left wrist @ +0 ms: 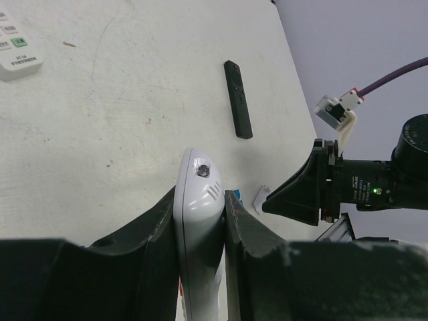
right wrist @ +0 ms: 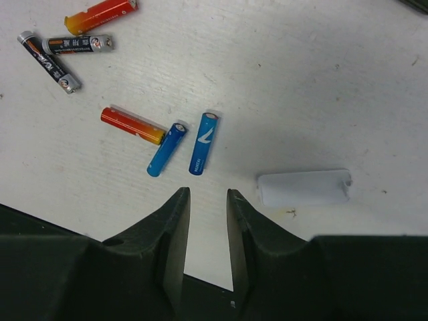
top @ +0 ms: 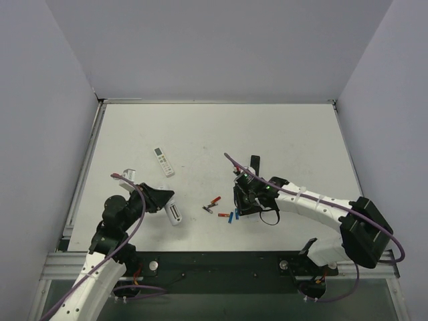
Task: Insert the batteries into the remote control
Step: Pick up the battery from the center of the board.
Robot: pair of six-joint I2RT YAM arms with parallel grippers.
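I am only near the start of this job. My left gripper [left wrist: 200, 199] is closed tight on the small slim white plastic remote control [left wrist: 199, 231]. It squeezes the long sides and holds the remote at the near left of the flat white table [top: 301, 134], with the front tip poking out past the fingers. I cannot tell for sure which face is up. A thin white plastic battery lid [right wrist: 304, 187] lies flat on the table by itself (so I think the back is already off, which is one step done). The two small slim blue batteries [right wrist: 202, 143] are not in the remote yet. They lie side by side on the table, close together, right in front of my right gripper [right wrist: 206, 195]. Its jaws are a little way apart with nothing in them, just short of the blue pair. A red and orange battery [right wrist: 132, 126] lies right beside one blue one, maybe touching it, so I must take care not to grab that too. Another red battery [right wrist: 100, 15] and two dark grey batteries [right wrist: 77, 44] lie farther off. A second white remote [left wrist: 17, 50] and a long black remote [left wrist: 238, 99] rest farther back. Left to do: pick up each blue battery, push both into the remote, and likely snap the lid on.
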